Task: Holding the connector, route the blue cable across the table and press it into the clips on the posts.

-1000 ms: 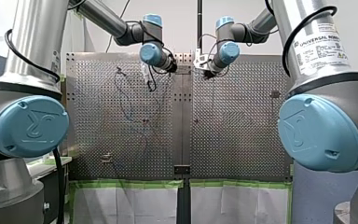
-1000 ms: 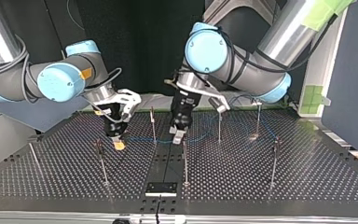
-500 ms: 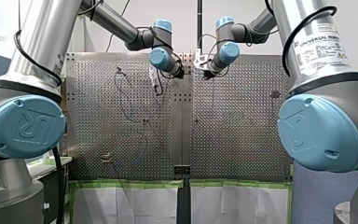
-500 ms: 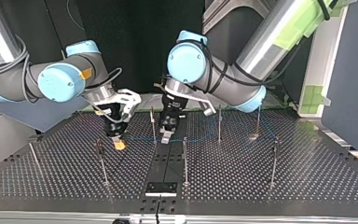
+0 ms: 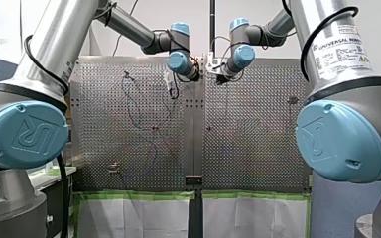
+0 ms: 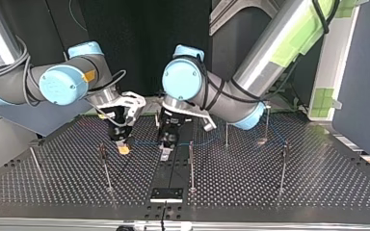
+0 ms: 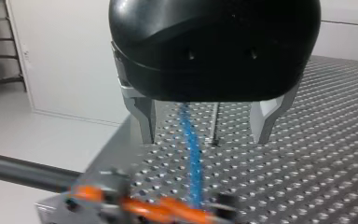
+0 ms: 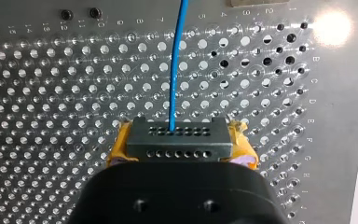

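1. The blue cable (image 8: pixel 174 70) is looking thin, light and limp. Judged by that, it will sag and curl wherever nothing is pulling it taut. It is leaving the connector's face and running straight ahead of my right gripper (image 8: pixel 179 150), close over the perforated table (image 8: pixel 51 70).
2. The connector (image 8: pixel 177 136) is looking like a small, rigid grey block with rows of holes. It is probably the soundest place to hold, since tugging the bare wire would be straining its joint with the block.
3. My right gripper is clamping that block from both sides between its yellow pads (image 8: pixel 120 145), with the cable's exit pointing away from the wrist.
4. My left gripper (image 7: pixel 205 137) is hanging with its metal fingers (image 7: pixel 142 119) spread wide and gripping nothing. The cable is passing between them and beyond their tips, apart from both. For guiding, a loose hold around the wire just beside a clip is likely to be serving best, because a hard pinch could be kinking it.
5. A thin post (image 7: pixel 216 122) is standing ahead of the left gripper, between its fingers and just beside the cable. Its clip is too small to make out, so I cannot tell whether the cable is seated anywhere.
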Action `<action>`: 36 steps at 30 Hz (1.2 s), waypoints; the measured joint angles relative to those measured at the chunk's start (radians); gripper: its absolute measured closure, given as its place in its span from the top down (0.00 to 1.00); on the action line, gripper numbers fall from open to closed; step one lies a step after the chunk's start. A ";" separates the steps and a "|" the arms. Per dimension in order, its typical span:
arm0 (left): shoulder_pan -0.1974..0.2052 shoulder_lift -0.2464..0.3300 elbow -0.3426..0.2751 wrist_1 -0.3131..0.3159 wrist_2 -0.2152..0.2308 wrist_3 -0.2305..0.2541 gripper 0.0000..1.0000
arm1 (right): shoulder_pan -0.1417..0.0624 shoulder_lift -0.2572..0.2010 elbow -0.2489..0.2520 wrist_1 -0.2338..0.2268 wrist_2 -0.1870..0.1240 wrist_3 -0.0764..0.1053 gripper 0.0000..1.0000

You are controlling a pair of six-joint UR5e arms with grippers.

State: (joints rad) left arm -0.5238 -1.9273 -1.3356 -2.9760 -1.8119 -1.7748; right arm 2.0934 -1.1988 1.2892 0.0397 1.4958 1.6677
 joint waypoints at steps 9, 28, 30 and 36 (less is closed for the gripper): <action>-0.002 0.000 0.011 -0.020 -0.040 0.021 0.28 | 0.000 0.000 0.000 0.001 -0.001 0.000 0.00; -0.032 0.000 -0.022 -0.049 -0.165 0.040 0.01 | -0.001 0.000 0.001 0.020 -0.004 0.012 0.00; -0.043 0.000 -0.040 -0.036 -0.174 0.040 0.01 | 0.002 0.000 0.003 0.033 -0.005 0.012 0.00; -0.071 0.000 -0.091 0.011 -0.198 0.029 0.01 | 0.012 -0.003 0.032 0.061 -0.004 0.012 0.00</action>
State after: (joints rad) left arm -0.5952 -1.9271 -1.4269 -2.9649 -2.0097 -1.7461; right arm 2.1054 -1.2019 1.3214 0.1012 1.4914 1.6800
